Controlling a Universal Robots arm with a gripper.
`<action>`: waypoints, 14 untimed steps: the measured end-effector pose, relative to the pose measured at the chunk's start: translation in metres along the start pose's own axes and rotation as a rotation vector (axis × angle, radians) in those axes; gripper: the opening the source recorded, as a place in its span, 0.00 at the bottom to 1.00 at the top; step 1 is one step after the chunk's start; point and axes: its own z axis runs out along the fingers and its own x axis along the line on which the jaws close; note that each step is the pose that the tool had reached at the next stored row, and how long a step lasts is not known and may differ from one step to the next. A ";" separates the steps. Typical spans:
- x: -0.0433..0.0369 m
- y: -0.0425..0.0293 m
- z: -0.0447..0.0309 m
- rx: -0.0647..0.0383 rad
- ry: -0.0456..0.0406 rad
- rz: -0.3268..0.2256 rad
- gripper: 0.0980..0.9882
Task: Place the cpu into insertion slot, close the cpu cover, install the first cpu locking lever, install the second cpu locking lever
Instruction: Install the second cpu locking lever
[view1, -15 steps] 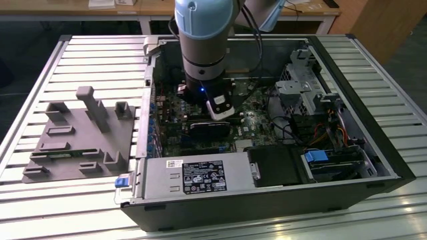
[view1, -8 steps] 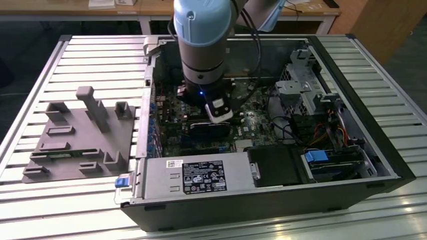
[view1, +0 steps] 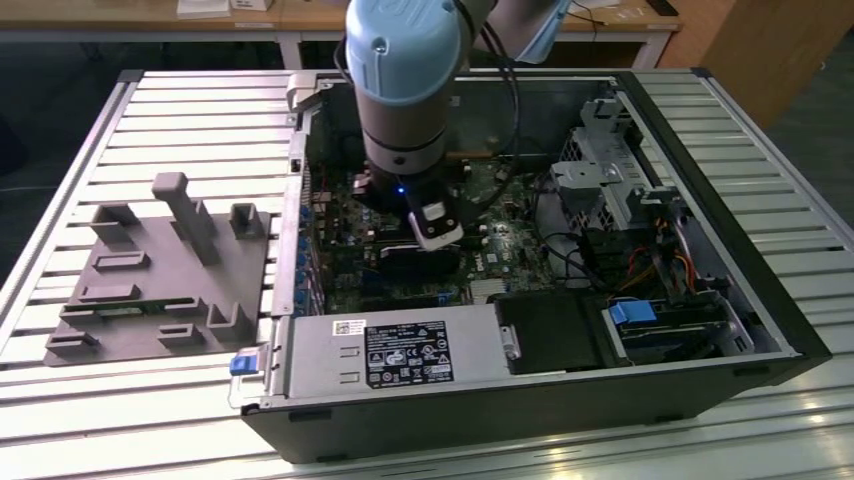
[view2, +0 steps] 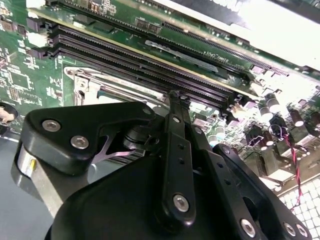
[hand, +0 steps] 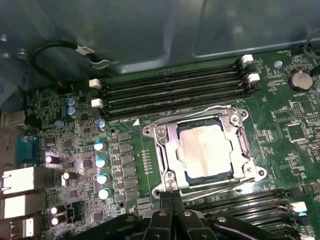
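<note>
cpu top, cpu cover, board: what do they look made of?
The cpu: metal top by the look, dull silvery-grey with a pale smeared patch, matte. The cpu cover: bare stamped metal, likely steel, bright with sharp glints on its edges. The circuit board: green laminate with a slight sheen, fine traces showing.
</note>
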 end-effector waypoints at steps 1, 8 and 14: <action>0.0008 -0.0002 0.0003 -0.004 0.0003 0.000 0.00; 0.0024 -0.0016 0.0038 -0.024 0.0035 0.001 0.00; 0.0025 -0.0025 0.0068 -0.030 0.0044 0.001 0.00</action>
